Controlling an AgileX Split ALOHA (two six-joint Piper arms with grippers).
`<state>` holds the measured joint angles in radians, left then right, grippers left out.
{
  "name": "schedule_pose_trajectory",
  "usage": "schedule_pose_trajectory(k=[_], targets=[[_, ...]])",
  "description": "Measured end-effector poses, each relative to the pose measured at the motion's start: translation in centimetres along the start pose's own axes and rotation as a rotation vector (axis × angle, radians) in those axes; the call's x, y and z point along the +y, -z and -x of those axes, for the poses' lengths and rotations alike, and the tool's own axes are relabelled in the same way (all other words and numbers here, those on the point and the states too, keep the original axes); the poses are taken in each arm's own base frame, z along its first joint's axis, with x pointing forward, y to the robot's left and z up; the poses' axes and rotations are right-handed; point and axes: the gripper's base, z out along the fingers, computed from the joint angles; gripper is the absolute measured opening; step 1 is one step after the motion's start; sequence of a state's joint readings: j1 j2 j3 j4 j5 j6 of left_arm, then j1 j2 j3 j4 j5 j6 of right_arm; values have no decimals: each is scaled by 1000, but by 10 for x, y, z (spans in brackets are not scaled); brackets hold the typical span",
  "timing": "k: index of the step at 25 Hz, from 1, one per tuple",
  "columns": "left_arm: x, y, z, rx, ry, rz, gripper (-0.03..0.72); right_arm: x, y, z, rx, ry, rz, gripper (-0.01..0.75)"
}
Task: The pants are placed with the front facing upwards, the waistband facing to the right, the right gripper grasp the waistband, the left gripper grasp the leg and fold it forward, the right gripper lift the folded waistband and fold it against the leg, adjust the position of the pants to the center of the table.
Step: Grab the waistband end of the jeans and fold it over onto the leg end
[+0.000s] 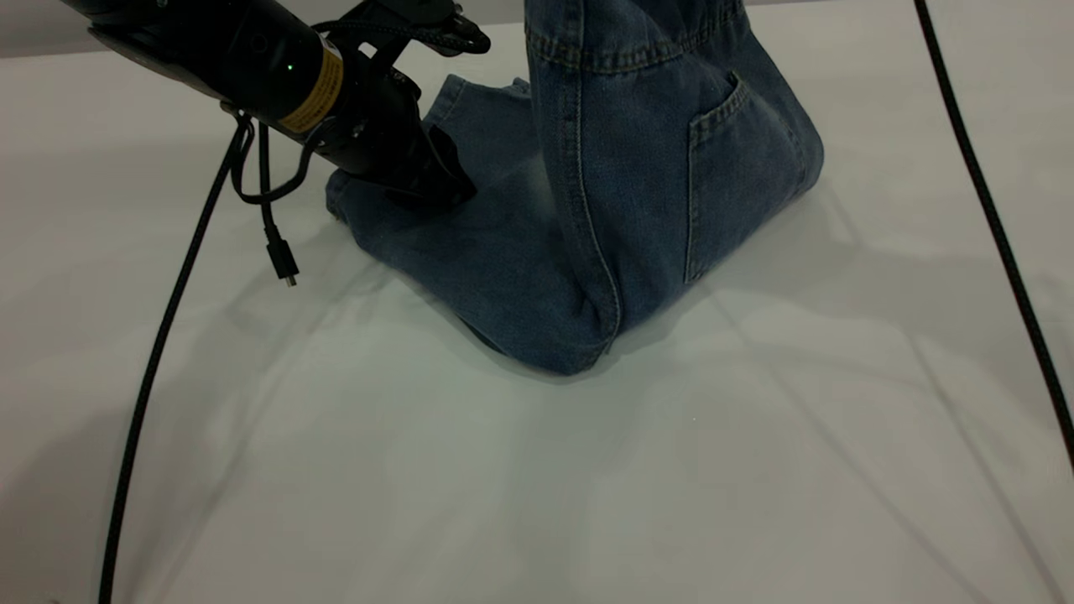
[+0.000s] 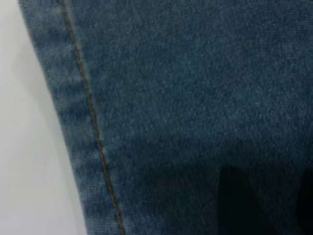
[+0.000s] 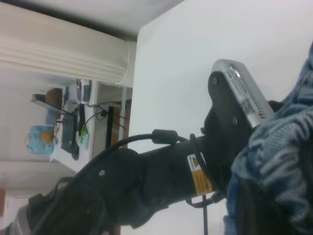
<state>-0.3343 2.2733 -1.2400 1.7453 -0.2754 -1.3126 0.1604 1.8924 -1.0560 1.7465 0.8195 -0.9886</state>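
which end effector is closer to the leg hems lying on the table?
Left. The left end effector presses on the flat leg of the blue denim pants, beside the hems. The right end effector is outside the exterior view, above the raised waistband end.

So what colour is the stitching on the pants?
Tan, against the blue denim of the pants; the stitching shows best in the left wrist view.

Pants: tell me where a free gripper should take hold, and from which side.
Probably the bottom fold of the pants, approached from the camera side: that rounded double-layer edge lies bare on the table. The left gripper pins the leg end; the top is lifted out of view.
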Motion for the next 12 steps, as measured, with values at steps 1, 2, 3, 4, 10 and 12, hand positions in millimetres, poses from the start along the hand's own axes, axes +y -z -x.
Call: schedule_pose_trajectory(k=[1,2,3,4,10,12], targets=[[0,0,0,0,1,0,305,-2,-1,0,3,-4,-3,51],[0,0,0,0,1,0,305,-3,-2,-1,7,-8,-5,51],[0,0,0,0,1,0,305,-4,-5,-3,12,-11,-11,51],[0,0,0,0,1,0,305,-4,-8,-5,21,-11,-13,51],[0,0,0,0,1,0,305,-7,-23,-11,53,-10,-22,51],[0,0,0,-1,1,-3,305,-5,-28,-9,58,2,-14,51]])
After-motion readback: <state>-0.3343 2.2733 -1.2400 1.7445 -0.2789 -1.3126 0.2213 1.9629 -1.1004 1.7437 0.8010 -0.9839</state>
